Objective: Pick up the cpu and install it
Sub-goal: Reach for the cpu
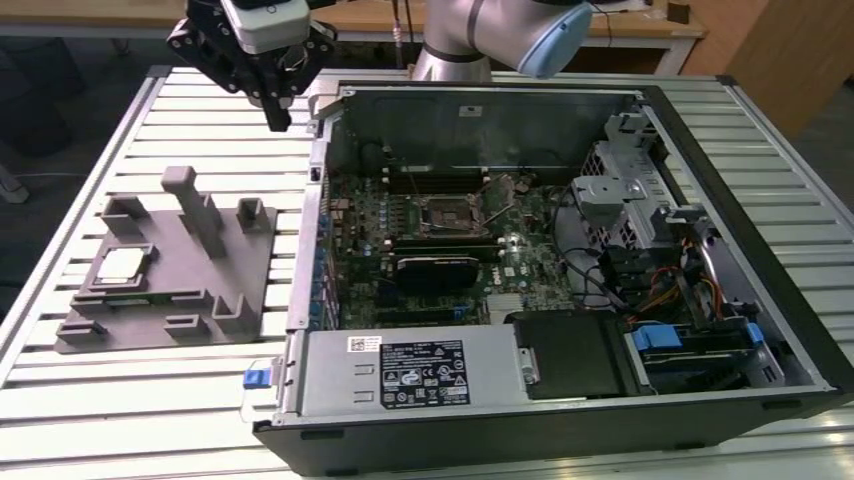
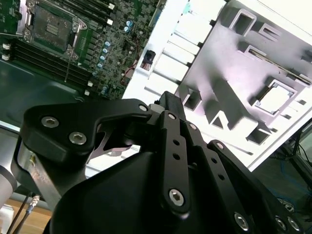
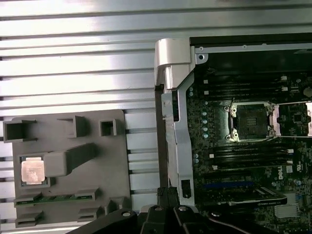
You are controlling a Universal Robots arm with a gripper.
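1. Exterior view: the end effector hangs high over the bench, beside the far corner of the open computer case on the exterior view's left. Its fingers look clenched together with nothing between them, and both wrist views give the same impression.
2. The step in hand, as I judge it, is the reach for the pick. The cpu is untouched and well apart from the end effector.
3. The cpu lies flat, silver top up, in a shallow recess of the grey tray. That recess is toward the exterior view's left of the tray. In the first wrist view the cpu sits square in its pocket.
4. To do this well, the fingers would have to part before any descent. Closed tips coming down on the metal lid would only press on it.
5. Upright posts stand on the tray near the pocket. A straight drop from directly above seems safer than a slanted approach past them.
6. I would line the fingers up with two opposite edges of the chip and grip lightly. The rim is thin and the pocket walls leave little room.
7. The socket on the motherboard inside the case looks empty, so the install is not yet begun.
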